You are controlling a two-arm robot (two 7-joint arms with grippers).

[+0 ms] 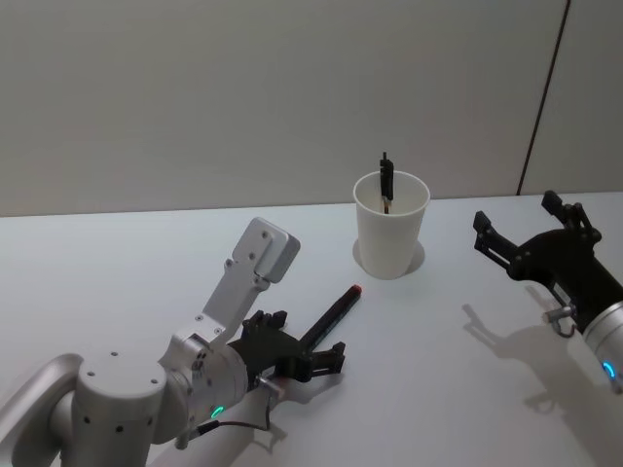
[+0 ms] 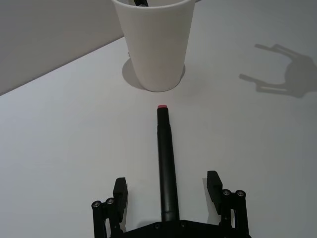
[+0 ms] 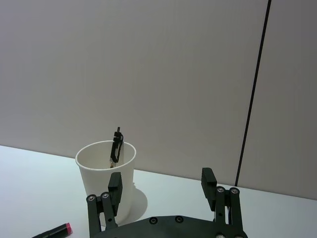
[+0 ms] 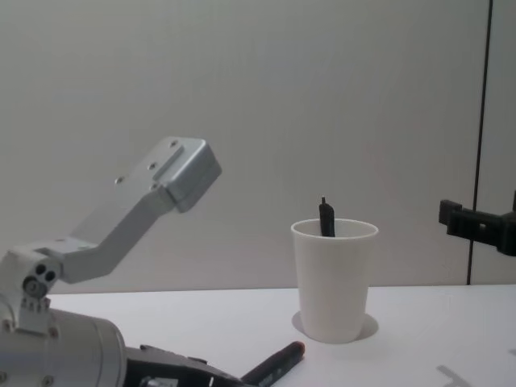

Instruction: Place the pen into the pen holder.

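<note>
While it lies ungrasped, slim black red-tipped pen (image 1: 336, 311): flat, lower centre, lined up between jaws for pickup.
Left gripper (image 2: 167, 182): fully spread, holding nothing.
White paper-cup pen holder (image 1: 390, 229): upright, upper centre.
Right gripper (image 1: 517, 216): spread, empty, right edge.

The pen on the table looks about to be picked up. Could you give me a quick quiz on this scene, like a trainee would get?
1. What already stands in the white cup?
2. True or false: the red-tipped pen stands in the cup too.
3. The left end effector is: A) shut on the pen; B) open, with a finger on either side of the pen; C) inside the cup.

Key: 1. A dark pen. 2. False: it lies on the table. 3. B. The right end effector hangs open to the cup's right.
</note>
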